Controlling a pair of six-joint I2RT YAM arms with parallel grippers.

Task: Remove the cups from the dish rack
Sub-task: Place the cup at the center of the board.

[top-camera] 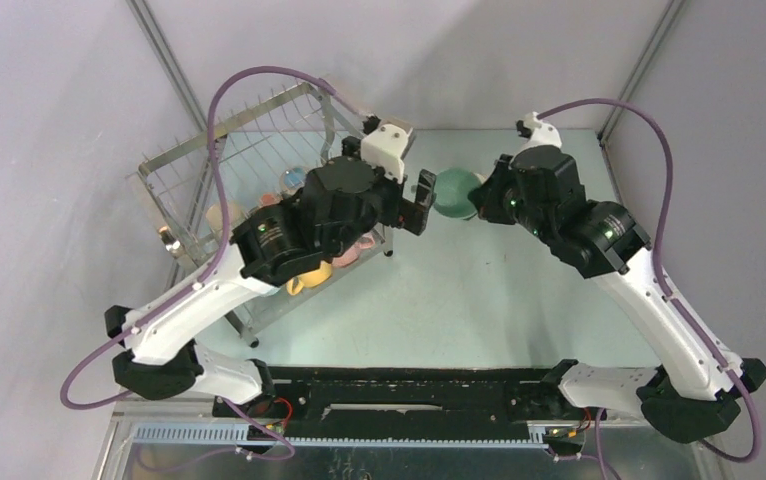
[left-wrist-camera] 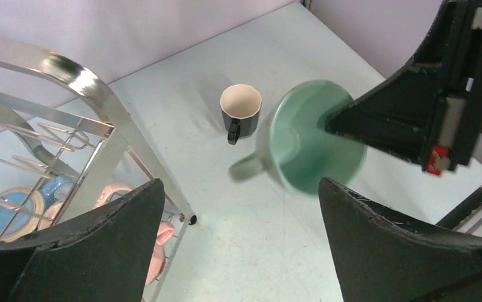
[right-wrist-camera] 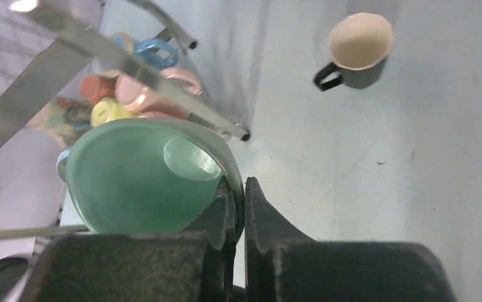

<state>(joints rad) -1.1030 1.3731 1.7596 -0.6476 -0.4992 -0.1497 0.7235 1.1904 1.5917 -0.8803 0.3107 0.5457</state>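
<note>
In L wrist view the green mug (left-wrist-camera: 308, 148) was blurred. L arm (top-camera: 309, 215) hid most cups (top-camera: 311, 277) in dish rack (top-camera: 164, 205) from top cam.

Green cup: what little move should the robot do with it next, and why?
Probably the right fingers, pinched on the green cup's rim, should lower it onto the table near the black mug. The left fingers are wide open and off it, so only the right arm holds it, tilted beside the dish rack.
</note>
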